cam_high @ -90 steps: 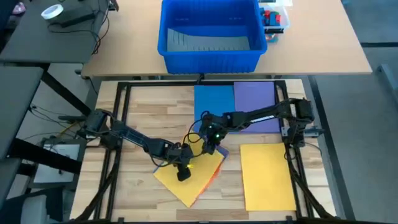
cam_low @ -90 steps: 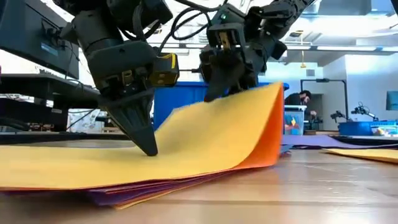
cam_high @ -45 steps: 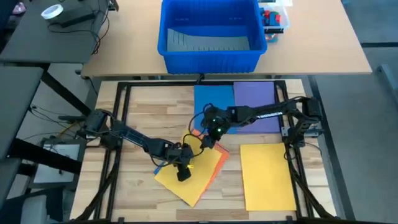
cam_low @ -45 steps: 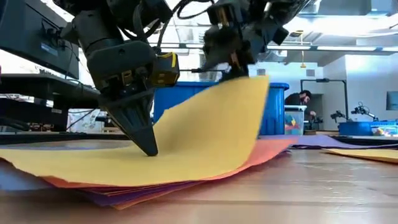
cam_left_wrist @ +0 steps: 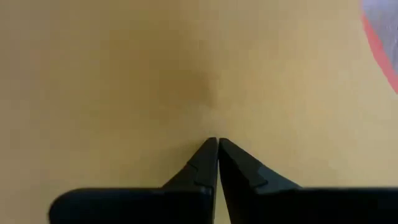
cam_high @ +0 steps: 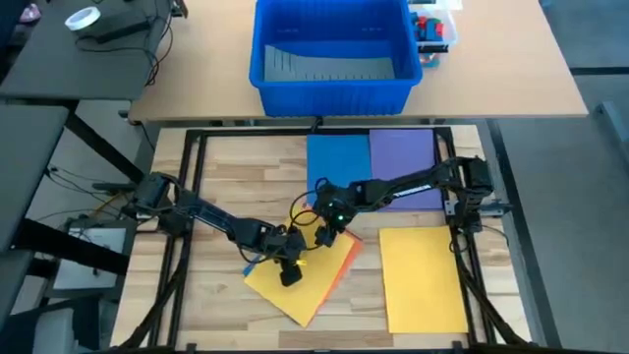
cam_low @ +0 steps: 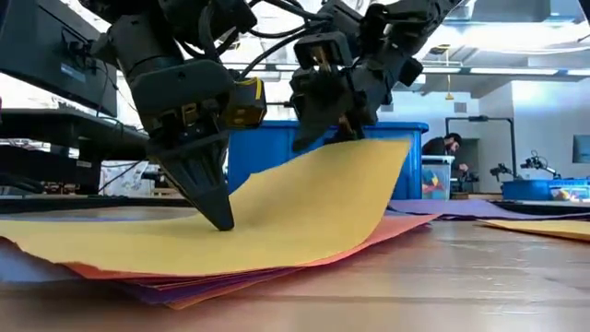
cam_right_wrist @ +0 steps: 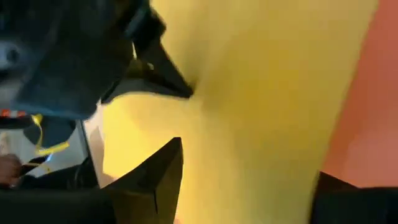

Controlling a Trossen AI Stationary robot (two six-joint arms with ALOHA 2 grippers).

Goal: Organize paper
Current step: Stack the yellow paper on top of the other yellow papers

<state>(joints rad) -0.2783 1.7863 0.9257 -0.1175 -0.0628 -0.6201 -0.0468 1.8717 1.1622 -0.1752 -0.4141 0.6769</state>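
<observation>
Your left tool is pressed down on the yellow sheet that tops the loose pile of paper near the middle of the tabletop's front edge. Its two fingers are closed tip to tip, with nothing between them, pinning the sheet flat.

Just right of it, your right tool is open at the raised far part of that same yellow sheet, and the paper curves up from the pinned point, as the low view shows. Under the yellow sheet you can see an orange sheet lying flat, with purple edges lower in the pile.

Toward the back of the tabletop a blue sheet lies flat with a purple sheet touching its right side. At the front right corner another yellow sheet lies flat by itself.

A blue bin sits on the other table behind.
</observation>
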